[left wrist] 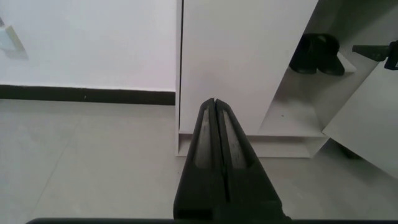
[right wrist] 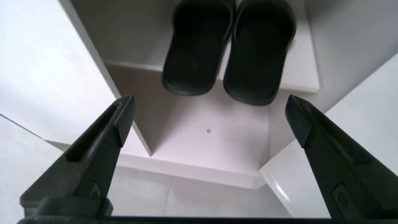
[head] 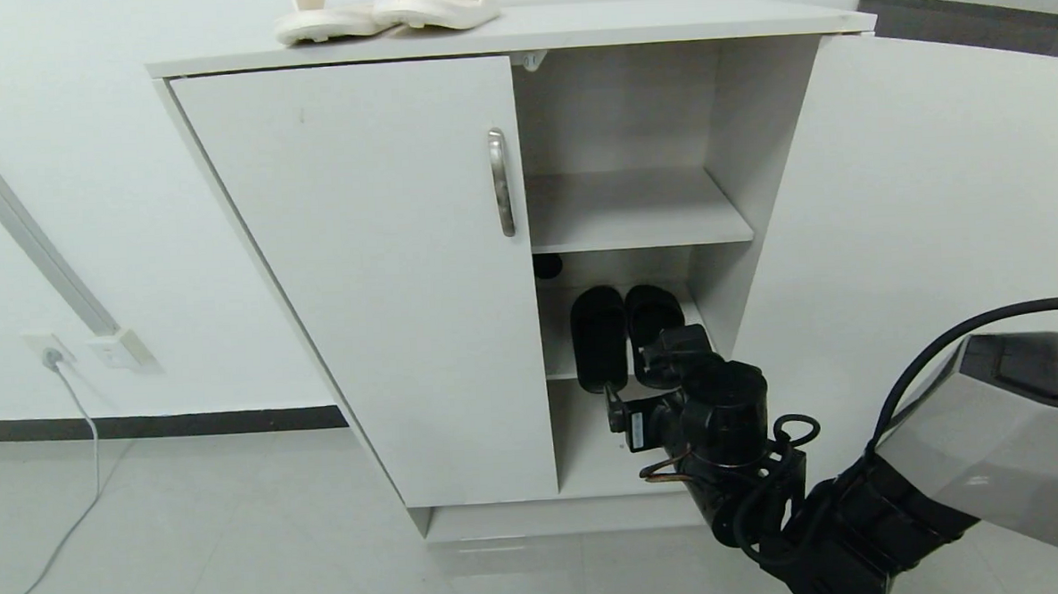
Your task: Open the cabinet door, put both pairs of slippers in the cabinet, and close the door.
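Observation:
A white cabinet (head: 358,278) stands with its right door (head: 918,217) swung open and its left door shut. A pair of black slippers (head: 624,333) lies side by side on the lower shelf, heels over the shelf's front edge; the right wrist view looks at the black slippers (right wrist: 227,46) from close by. A pair of cream slippers (head: 387,13) rests on the cabinet top. My right gripper (right wrist: 211,118) hangs open just in front of the black pair, holding nothing. My left gripper (left wrist: 214,104) is shut and empty, low over the floor, facing the cabinet's left door (left wrist: 242,56).
The grey tiled floor (head: 192,544) spreads in front of the cabinet. A wall socket with a grey cable (head: 54,362) is at the left. The cabinet's upper shelf (head: 632,208) is bare. The open door stands close to my right arm.

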`<state>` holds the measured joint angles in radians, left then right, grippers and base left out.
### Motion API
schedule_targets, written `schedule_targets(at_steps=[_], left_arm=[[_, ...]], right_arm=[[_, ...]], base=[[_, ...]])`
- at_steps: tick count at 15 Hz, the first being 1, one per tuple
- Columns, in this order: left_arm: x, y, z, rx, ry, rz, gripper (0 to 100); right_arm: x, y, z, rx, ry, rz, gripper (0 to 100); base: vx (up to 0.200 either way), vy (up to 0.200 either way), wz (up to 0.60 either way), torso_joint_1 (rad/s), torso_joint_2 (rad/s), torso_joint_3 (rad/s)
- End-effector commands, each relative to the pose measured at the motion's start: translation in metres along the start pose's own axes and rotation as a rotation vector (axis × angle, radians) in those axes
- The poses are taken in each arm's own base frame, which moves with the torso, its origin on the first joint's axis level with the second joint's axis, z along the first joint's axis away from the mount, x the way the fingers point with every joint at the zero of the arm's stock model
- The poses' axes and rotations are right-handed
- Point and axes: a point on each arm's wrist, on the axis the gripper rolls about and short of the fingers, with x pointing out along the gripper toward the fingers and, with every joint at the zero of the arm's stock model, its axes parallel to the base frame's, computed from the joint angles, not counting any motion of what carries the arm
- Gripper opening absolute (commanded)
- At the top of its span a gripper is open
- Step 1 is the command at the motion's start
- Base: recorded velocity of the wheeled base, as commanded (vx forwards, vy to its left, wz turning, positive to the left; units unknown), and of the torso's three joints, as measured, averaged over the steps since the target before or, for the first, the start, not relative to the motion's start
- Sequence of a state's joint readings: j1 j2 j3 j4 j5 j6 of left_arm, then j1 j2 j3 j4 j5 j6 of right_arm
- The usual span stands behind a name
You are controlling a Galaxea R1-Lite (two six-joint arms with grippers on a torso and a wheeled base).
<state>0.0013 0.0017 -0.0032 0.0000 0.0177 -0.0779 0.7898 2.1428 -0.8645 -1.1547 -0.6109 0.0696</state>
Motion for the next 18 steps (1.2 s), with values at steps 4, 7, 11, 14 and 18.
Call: schedule_targets(at_steps=[4, 7, 11, 14, 18], left_arm=[[0.0001, 0.0000, 0.0000, 0.000, 0.002, 0.000, 0], [0.0001, 0.0000, 0.0000, 0.000, 0.001, 0.001, 0], [0.0001, 0.0000, 0.0000, 0.000, 0.001, 0.003, 0], [0.0001, 0.0000, 0.0000, -0.002, 0.001, 0.003, 0], [0.0001, 0.0000, 0.0000, -0.006, 0.001, 0.003, 0]], right_arm=[[-0.0001, -0.0002, -0.0029, -0.005, 0.007, -0.001, 100], [-0.0012, -0.0011, -0.0043, -0.007, 0.007, -0.001, 100], [-0.0011, -0.0010, -0.0046, -0.006, 0.005, -0.001, 100], [-0.0011, -0.0010, -0.0052, -0.006, 0.006, 0.000, 100], [-0.0007, -0.0009, -0.0072, -0.011, 0.011, 0.000, 100]], base=[[0.000, 0.000, 0.00, 0.002, 0.00, 0.210], [0.000, 0.000, 0.00, 0.004, 0.00, 0.168], [0.000, 0.000, 0.00, 0.001, 0.00, 0.013], [0.000, 0.000, 0.00, 0.000, 0.00, 0.000], [0.000, 0.000, 0.00, 0.000, 0.00, 0.000]])
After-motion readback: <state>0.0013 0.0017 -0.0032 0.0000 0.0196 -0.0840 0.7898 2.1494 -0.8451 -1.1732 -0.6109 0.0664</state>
